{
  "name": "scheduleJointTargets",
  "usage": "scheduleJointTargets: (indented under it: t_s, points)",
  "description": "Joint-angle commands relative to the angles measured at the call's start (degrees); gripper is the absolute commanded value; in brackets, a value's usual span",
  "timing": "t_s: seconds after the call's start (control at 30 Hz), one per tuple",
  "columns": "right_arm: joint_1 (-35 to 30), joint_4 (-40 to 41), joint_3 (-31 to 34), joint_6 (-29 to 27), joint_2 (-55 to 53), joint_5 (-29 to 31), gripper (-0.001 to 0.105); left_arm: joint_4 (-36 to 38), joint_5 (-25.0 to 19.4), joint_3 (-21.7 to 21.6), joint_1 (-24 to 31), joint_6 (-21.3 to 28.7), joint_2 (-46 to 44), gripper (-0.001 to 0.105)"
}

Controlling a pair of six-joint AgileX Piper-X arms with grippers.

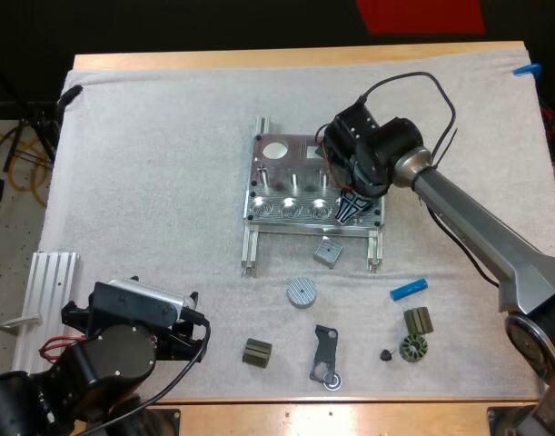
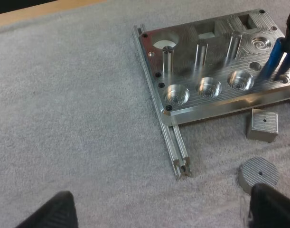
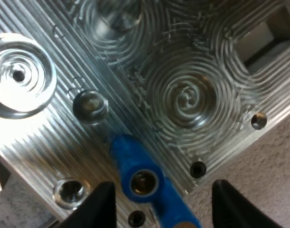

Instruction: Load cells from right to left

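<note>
At the fixture's [image 1: 300, 150] near right corner, the right tool [image 1: 350, 213] is open over two standing blue cells, so lowering off-centre could catch one; the left tool [image 2: 159, 211] rests spread wide

Two blue cells stand in the fixture [image 1: 295, 150]; third cell [image 1: 409, 290] lies nearby.

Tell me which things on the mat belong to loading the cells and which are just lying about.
Job: metal fixture, two blue cylinders standing in it, third blue cylinder.
Lying about: metal block, metal disc, dark bracket, small dark parts.
</note>
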Motion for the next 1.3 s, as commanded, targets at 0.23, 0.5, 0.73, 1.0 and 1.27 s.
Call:
scheduleJointTargets:
  t_s: [0.23, 0.5, 0.73, 1.0, 1.27]
  points:
    - [-0.34, -2.8, -0.39, 0.22, -2.9, 0.9, 0.046, -0.68, -0.27, -0.04, -0.03, -0.22, -0.01, 0.072]
    - [-0.34, 0.48, -0.39, 3.49, -10.59, 0.9, 0.046, -1.34, -0.27, -0.04, -0.03, 5.85, -0.01, 0.072]
    - [-0.34, 9.0, -0.39, 11.41, -17.88, -1.85, 0.046, -6.86, 4.81, -0.04, -0.03, 17.58, -0.01, 0.072]
    - [-2.85, 21.39, -0.39, 21.01, -25.0, -11.68, 0.046, -13.73, 15.3, -0.04, -0.03, 28.55, 0.03, 0.072]
    - [-10.58, 21.72, -0.39, 24.75, -32.43, -24.73, 0.046, -16.58, 20.31, -0.04, -0.03, 34.19, 2.16, 0.072]
